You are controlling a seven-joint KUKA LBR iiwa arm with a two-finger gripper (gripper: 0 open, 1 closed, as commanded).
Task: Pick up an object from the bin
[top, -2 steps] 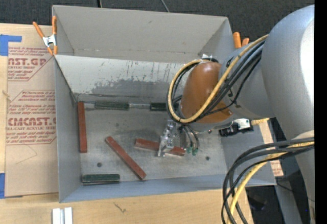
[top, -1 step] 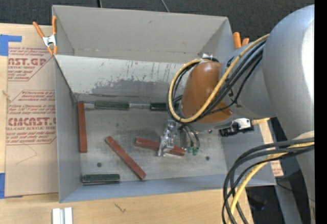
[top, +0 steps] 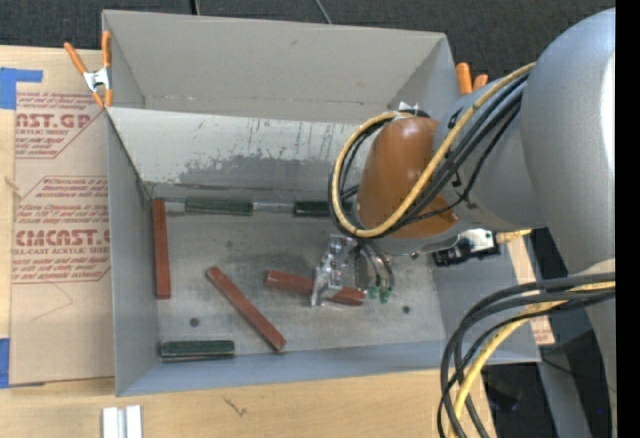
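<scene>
My gripper point(top: 334, 274) is low over the bin floor, right of centre, under the arm's orange cover. It stands on the middle of a short red-brown bar point(top: 288, 280) that lies almost flat across the floor. The bar's left part shows to the gripper's left, and a red-brown end point(top: 351, 297) sticks out on its right. The gripper's metal body hides the stretch in between. A longer red-brown bar point(top: 245, 308) lies diagonally a little to the left, apart from the gripper.
A third red-brown bar point(top: 160, 248) lies along the left wall. One dark green bar point(top: 196, 350) rests by the front left corner, and two more point(top: 218, 208) point(top: 312, 209) lie along the back wall. The arm and its yellow cables cover the bin's right side.
</scene>
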